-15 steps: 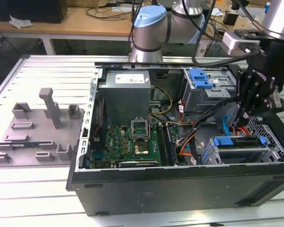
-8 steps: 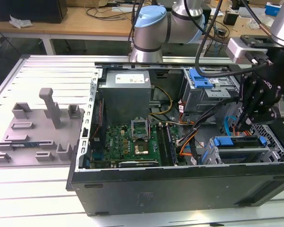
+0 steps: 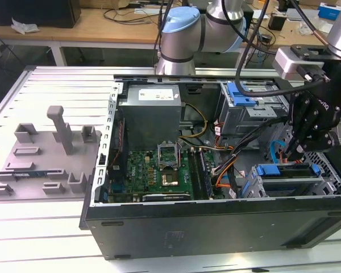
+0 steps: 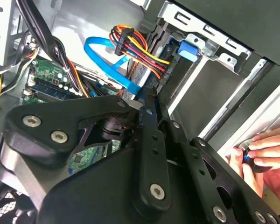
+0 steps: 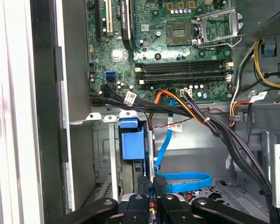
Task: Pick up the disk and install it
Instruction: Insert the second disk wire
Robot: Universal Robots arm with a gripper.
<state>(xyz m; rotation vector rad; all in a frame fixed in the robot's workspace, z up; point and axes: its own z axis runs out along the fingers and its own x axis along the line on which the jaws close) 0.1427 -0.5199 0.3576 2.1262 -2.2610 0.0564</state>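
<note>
The disk (image 3: 288,172) sat in the lower drive bay of the open computer case (image 3: 216,227), near the exterior view's right; its long axis ran across that view, blue carrier edge uppermost; the claw (image 3: 295,152) hung just above it, fingers drawn together, pinching a power-cable connector; a person's hand (image 4: 256,156) rested at the case edge in the second wrist view.

gripper (image 3: 296,152): matt black metal links, bare steel screw heads
disk (image 3: 288,171): just below the fingertips, glossy blue plastic carrier bracket, grey metal edge
drive cage (image 3: 251,111): beyond the gripper, dull stamped sheet metal, blue plastic latch
motherboard (image 5: 177,42): green laminate, shiny solder points
SATA cable (image 5: 186,181): smooth blue plastic
case wall (image 3: 216,224): matt black painted metal
</note>
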